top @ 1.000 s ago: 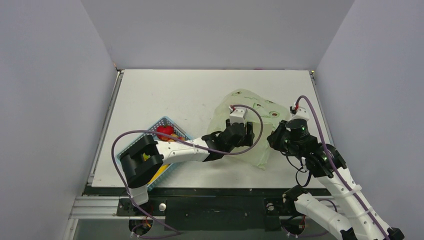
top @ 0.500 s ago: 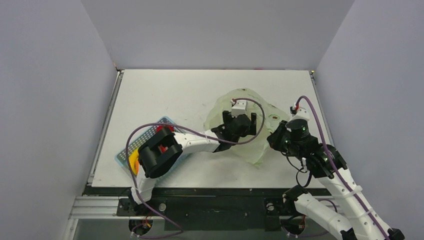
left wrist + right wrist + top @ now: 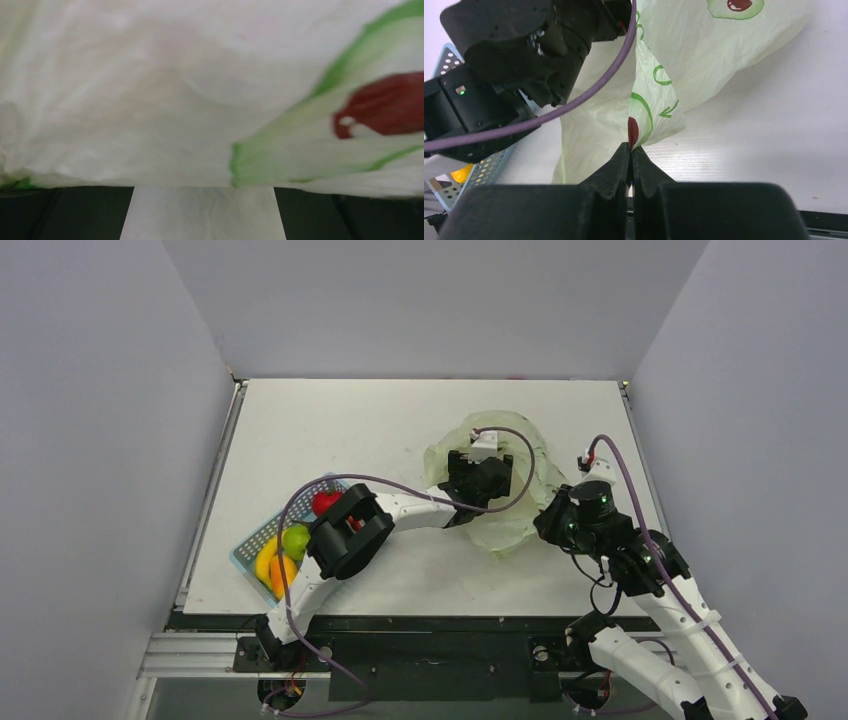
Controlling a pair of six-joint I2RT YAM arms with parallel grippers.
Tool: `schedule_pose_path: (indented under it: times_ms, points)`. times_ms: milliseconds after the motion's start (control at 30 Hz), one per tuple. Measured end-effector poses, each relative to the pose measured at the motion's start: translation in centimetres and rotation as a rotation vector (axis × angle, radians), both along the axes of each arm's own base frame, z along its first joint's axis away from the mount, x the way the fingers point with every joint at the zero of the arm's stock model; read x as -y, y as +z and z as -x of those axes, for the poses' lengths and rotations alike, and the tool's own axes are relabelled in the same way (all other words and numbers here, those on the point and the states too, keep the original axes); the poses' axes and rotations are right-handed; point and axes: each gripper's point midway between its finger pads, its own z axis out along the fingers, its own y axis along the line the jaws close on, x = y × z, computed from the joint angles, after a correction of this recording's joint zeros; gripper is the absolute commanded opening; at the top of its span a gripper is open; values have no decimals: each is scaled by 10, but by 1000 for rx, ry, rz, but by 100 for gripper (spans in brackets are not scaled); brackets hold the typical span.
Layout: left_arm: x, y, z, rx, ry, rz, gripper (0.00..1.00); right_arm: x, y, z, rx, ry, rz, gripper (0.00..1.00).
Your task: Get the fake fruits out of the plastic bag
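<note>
The plastic bag [image 3: 515,502], pale green with avocado prints, lies bunched at the table's centre right. My left gripper [image 3: 480,480] reaches into its mouth. In the left wrist view its dark fingers [image 3: 60,215] stand wide apart, open, with bag film between them and just ahead. My right gripper [image 3: 630,148] is shut on a fold of the bag [image 3: 684,55] at its near right edge [image 3: 545,523]. No fake fruits show inside the bag. A light green round fruit [image 3: 296,538] and a red one [image 3: 325,502] lie in the basket.
A blue lattice basket [image 3: 248,543] sits at the near left and also holds yellow bananas [image 3: 265,562] and an orange fruit [image 3: 284,571]. The left arm's elbow [image 3: 348,530] hangs over the basket's right side. Grey walls close in on both sides and the back.
The left gripper has opened wide and moved farther back into the bag. Its elbow swung right, uncovering the basket's fruit. The bag bunched up. The right gripper held still.
</note>
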Motion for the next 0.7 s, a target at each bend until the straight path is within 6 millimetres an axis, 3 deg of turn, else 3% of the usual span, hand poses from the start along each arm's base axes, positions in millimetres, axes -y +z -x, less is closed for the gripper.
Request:
schedule_pose_path:
  times_ms: [100,200,267,400,533,700]
  points:
    - [-2,-7,-12,1,13,-16,76,0,-3,1,-8,3,3,0]
    - [-4,-13,-22,10,8,-35,68,0,-3,1,-10,6,2,0]
    - [-2,-15,-26,19,-17,-44,48,0,-4,1,-10,6,3,0]
    - [6,-12,-29,47,-86,-35,31,0,-5,2,-15,7,8,0]
    - [8,-15,-17,53,-160,-10,18,1,-11,4,-29,7,15,0]
    - [2,0,7,27,-244,29,12,4,-23,8,-51,6,29,0]
